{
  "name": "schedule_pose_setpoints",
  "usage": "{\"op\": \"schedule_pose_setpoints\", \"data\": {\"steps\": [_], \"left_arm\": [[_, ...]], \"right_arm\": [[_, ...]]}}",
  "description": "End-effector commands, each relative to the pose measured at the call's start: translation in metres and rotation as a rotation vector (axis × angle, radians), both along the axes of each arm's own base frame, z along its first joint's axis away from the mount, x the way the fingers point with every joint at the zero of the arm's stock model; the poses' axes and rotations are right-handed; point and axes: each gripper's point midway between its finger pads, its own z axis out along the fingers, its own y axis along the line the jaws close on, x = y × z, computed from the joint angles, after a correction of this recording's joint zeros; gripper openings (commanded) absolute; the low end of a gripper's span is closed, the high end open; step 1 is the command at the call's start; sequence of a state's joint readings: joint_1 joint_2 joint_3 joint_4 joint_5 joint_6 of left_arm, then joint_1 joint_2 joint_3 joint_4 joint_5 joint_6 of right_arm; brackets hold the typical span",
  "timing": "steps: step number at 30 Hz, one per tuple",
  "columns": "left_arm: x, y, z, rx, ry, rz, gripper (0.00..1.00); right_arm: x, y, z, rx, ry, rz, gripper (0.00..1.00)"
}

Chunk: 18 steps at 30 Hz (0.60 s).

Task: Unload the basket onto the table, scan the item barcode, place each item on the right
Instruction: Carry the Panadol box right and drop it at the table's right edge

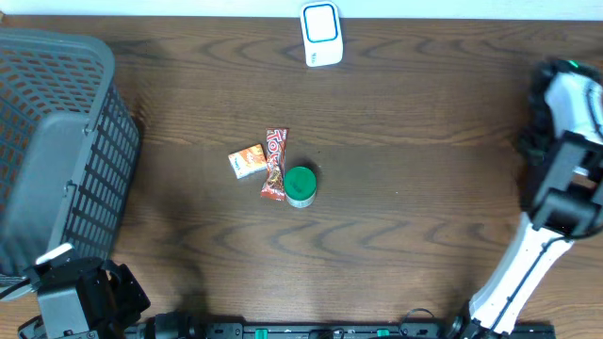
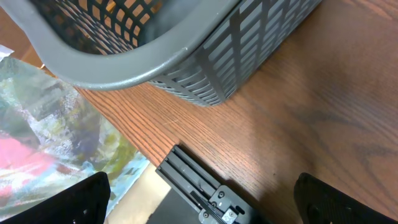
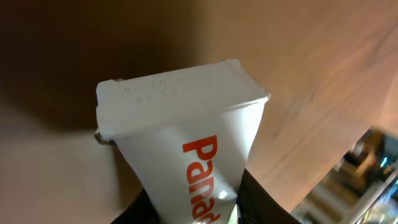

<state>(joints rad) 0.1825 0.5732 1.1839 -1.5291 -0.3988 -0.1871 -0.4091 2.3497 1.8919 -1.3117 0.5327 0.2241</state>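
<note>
In the right wrist view, my right gripper (image 3: 199, 208) is shut on a white box (image 3: 180, 118) with red lettering that starts "Panad". The box sticks out beyond the dark fingers (image 3: 264, 199), above the brown table. No barcode shows on the faces I can see. The white scanner (image 1: 321, 35) with a blue outline stands at the table's far edge. The right arm (image 1: 565, 141) is raised at the right edge in the overhead view, where I cannot make out the box. My left gripper (image 2: 211, 202) hangs open and empty over the table's near left corner.
A grey mesh basket (image 1: 57, 141) fills the left side, close to the left gripper. In the middle of the table lie an orange box (image 1: 247, 161), a red wrapper (image 1: 273, 165) and a green-lidded can (image 1: 301, 185). A black rail (image 2: 205, 183) runs along the near edge.
</note>
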Motion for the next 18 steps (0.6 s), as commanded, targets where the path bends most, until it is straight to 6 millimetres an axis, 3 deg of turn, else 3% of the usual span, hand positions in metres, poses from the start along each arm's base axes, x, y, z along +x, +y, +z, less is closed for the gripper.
{"op": "schedule_pose_setpoints", "data": {"steps": [1, 3, 5, 6, 7, 13, 15, 18], "left_arm": [[-0.002, 0.002, 0.001, 0.008, -0.005, 0.018, 0.95], [-0.002, 0.002, 0.001, 0.008, -0.005, 0.018, 0.95], [-0.002, 0.002, 0.001, 0.008, -0.005, 0.018, 0.95], [-0.002, 0.002, 0.001, 0.008, -0.005, 0.018, 0.95], [-0.002, 0.002, 0.001, 0.008, -0.005, 0.018, 0.95], [-0.002, 0.002, 0.001, 0.008, -0.005, 0.018, 0.95], [-0.002, 0.002, 0.001, 0.008, -0.005, 0.018, 0.95], [-0.002, 0.002, 0.001, 0.008, -0.005, 0.018, 0.95]], "right_arm": [[-0.030, -0.028, -0.007, -0.006, 0.012, -0.111, 0.23], [-0.045, -0.042, -0.009, 0.026, -0.003, -0.181, 0.43], [-0.054, -0.047, -0.009, 0.065, -0.020, -0.229, 0.74], [-0.056, -0.049, -0.009, 0.103, -0.044, -0.263, 0.95], [-0.056, -0.049, -0.008, 0.128, -0.061, -0.280, 0.99], [-0.034, -0.047, 0.033, 0.117, -0.165, -0.261, 0.99], [-0.015, -0.035, 0.051, 0.125, -0.246, -0.228, 0.99], [0.020, 0.003, 0.075, 0.214, -0.386, -0.160, 0.99]]}}
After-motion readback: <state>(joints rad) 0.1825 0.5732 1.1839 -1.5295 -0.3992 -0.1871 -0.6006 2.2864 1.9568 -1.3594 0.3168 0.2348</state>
